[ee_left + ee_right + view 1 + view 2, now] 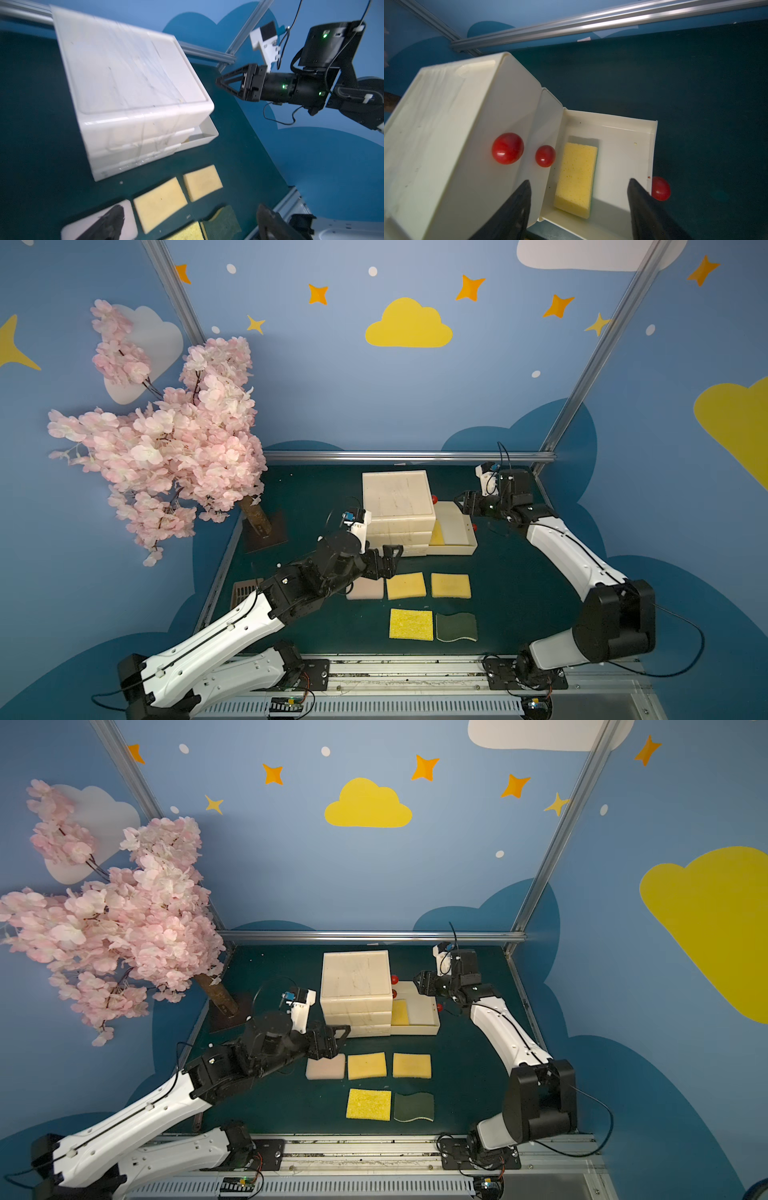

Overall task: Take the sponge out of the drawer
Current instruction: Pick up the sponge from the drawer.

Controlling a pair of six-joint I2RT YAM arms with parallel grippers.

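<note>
Looking through the right wrist camera, I see the yellow sponge flat in the open drawer, below and between the right jaws, which stand wide; left jaws also wide, empty.

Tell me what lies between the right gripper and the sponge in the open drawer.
Nothing but bare drawer floor: in the right wrist view the open right gripper hangs above the sponge, unobstructed.

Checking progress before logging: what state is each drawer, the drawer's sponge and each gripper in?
bottom drawer: pulled open
top drawer: shut
middle drawer: shut
sponge: lying flat in the bottom drawer, not gripped
left gripper: open, empty
right gripper: open, empty, near the bottom drawer
</note>
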